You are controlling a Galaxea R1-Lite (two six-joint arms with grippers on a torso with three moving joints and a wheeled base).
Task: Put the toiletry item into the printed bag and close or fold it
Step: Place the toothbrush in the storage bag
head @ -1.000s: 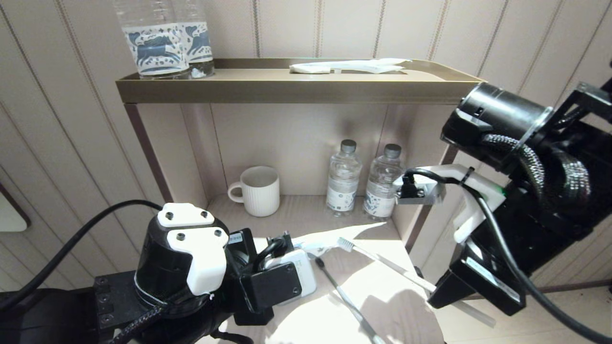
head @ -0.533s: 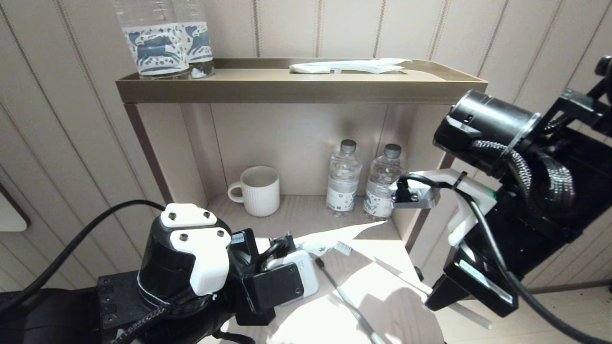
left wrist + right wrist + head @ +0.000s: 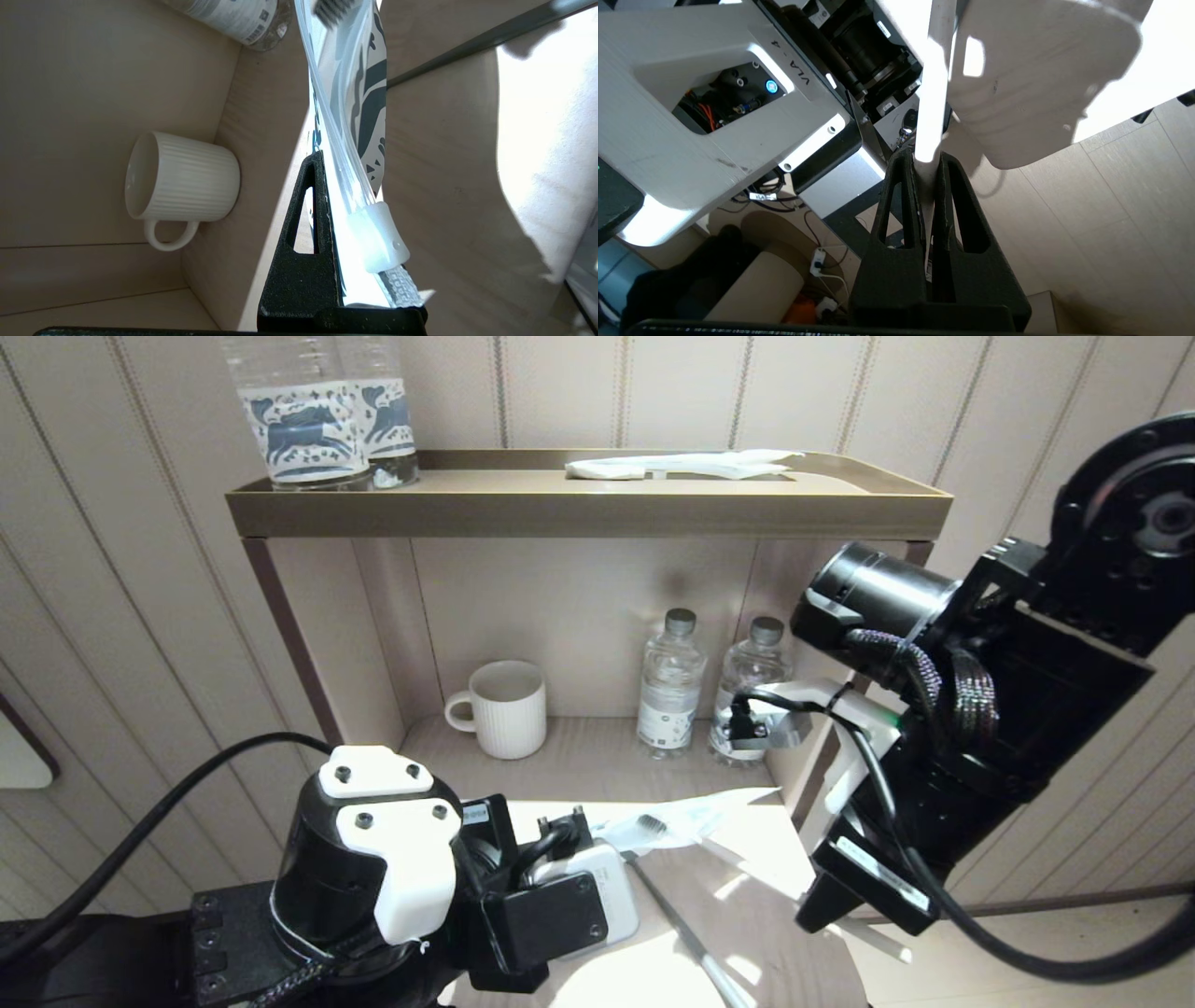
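On the lower shelf (image 3: 597,761), at six o'clock from the two small bottles (image 3: 670,686), the left gripper (image 3: 348,261) is clamped on the printed bag (image 3: 369,107); the right gripper (image 3: 927,186), at three o'clock from the bag, pinches the toothbrush (image 3: 931,93) handle, its bristle head inside the bag's mouth; a white mug (image 3: 504,709) stands at nine o'clock from the bottles.

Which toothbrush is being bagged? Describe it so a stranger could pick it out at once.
Start at the wooden ledge in front of the white mug. Two toothbrushes are there. Pick the pale toothbrush, whose grey bristle head sits inside the mouth of the printed bag and whose handle is clamped in the right gripper. The dark toothbrush lies flat on the ledge, unheld.
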